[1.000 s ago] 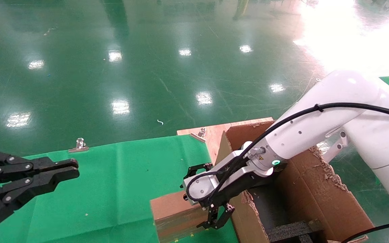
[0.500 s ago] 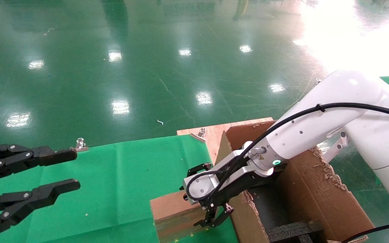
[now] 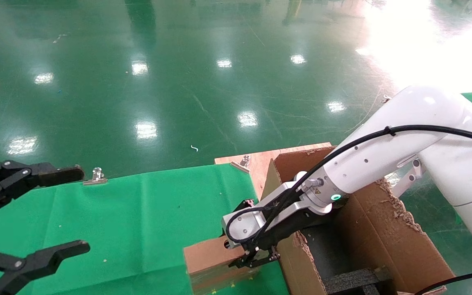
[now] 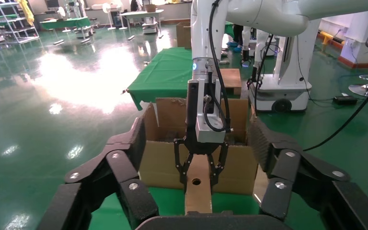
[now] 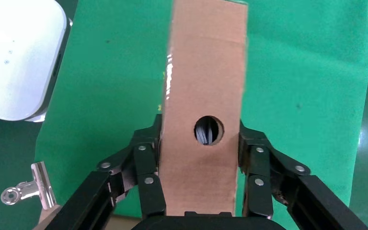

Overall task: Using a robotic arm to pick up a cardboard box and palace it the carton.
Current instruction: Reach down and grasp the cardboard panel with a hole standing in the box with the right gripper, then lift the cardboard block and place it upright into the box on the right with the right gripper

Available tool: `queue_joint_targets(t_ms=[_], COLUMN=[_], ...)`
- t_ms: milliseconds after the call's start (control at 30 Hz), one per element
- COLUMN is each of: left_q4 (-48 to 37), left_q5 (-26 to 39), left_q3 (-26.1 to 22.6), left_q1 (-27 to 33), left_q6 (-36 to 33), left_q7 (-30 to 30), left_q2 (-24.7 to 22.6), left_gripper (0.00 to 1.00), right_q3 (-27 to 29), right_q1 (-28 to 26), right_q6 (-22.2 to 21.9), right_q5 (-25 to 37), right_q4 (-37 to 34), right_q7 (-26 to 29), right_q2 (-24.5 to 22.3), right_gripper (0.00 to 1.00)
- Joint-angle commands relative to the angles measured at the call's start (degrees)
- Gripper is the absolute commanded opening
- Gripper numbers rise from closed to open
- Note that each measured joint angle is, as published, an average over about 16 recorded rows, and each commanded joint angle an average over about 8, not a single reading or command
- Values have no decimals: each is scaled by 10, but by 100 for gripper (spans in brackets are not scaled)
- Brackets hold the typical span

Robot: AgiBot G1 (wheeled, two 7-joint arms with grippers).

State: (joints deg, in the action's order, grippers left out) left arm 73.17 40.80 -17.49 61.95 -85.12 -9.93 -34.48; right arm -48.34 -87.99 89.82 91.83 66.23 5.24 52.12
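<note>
The cardboard box (image 3: 209, 258) stands on the green cloth, close against the carton's (image 3: 387, 241) outer wall. It is slim and brown, with a round hole in its narrow side (image 5: 209, 130). The white robotic arm's right gripper (image 3: 251, 257) is closing on it, with a finger (image 5: 146, 167) at each long side. The left wrist view shows the same gripper around the box (image 4: 199, 191) in front of the carton (image 4: 160, 163). My black left gripper (image 3: 84, 209) hovers open and empty over the cloth's left part, pointing at the box.
The green cloth (image 3: 137, 213) covers the table. Metal clips (image 3: 95, 175) (image 3: 244, 160) sit at its far edge. A plywood board (image 3: 260, 159) lies behind the carton. A black foam spacer (image 3: 355, 280) lies inside the carton, whose flaps are ragged. Shiny green floor lies beyond.
The right gripper's fingers are closing from either side onto the cardboard box. The left gripper has gone from nearly shut to wide open.
</note>
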Motion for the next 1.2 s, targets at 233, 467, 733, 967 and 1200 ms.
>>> queue_joint_targets(t_ms=[233, 467, 733, 967, 1200], left_q4=[0, 0, 0, 0, 0], left_q5=[0, 0, 0, 0, 0], left_q3=[0, 0, 0, 0, -1], left_q1=[0, 0, 0, 0, 0], left_q6=[0, 0, 0, 0, 0], left_q7=[0, 0, 0, 0, 0], left_q2=[0, 0, 0, 0, 0], left_gripper=[100, 100, 100, 100, 100], right_q3=[1, 0, -6, -37, -90], right_q1=[0, -2, -62, -169, -278], right_q6=[0, 0, 9, 15, 16], right_q5=[0, -9, -57, -109, -161], right_q4=[0, -5, -39, -83, -131], right_q7=[0, 4, 6, -7, -31], right_q2=[0, -1, -14, -30, -39], right_gripper=[0, 0, 0, 0, 0])
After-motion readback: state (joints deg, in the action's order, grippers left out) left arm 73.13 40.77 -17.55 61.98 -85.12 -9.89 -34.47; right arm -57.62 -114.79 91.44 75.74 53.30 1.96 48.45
